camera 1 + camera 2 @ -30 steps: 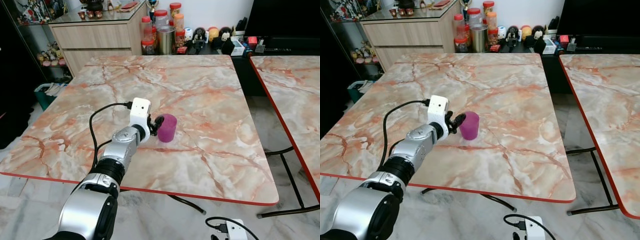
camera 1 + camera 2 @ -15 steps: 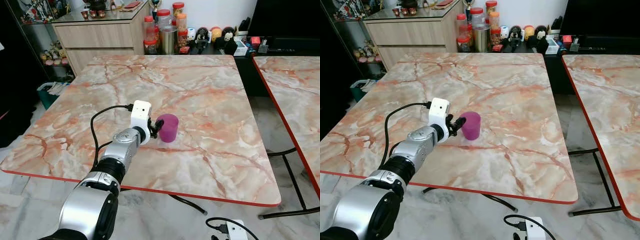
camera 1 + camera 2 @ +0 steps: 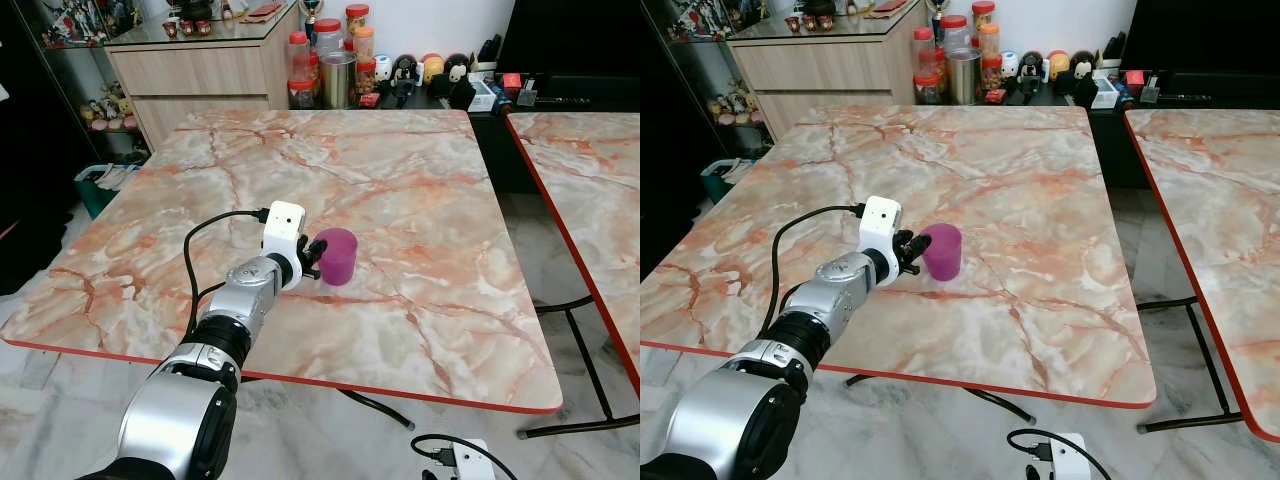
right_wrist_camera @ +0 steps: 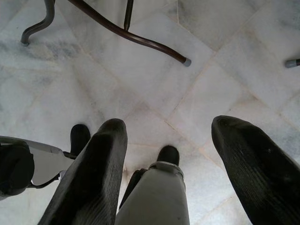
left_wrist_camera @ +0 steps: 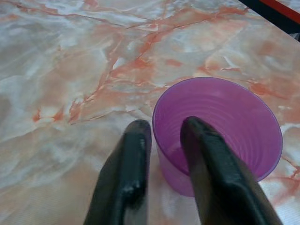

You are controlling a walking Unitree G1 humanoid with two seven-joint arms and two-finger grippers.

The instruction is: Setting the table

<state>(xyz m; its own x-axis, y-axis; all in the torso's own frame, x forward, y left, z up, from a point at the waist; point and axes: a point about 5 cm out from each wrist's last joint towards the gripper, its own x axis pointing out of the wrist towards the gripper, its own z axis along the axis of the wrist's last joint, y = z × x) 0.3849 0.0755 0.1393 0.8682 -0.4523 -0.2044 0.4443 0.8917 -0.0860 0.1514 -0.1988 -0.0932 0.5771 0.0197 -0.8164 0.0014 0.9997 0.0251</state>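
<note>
On the marble table [image 3: 420, 200], left gripper [image 5: 161, 129] straddles the purple cup's [image 5: 225, 122] rim.

Even, bright indoor light; head views sharp throughout. The marble table [image 3: 420, 200] shows soft sheen toward 12 o'clock and casts faint shadows. In the wrist views the near fingers [image 5: 126, 178] are blurred, and the floor [image 4: 225, 70] appears evenly lit.

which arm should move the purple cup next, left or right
Left. Its end effector straddles the purple cup's rim, one finger inside and one outside, on the table. The right end effector hangs open over the floor.
</note>
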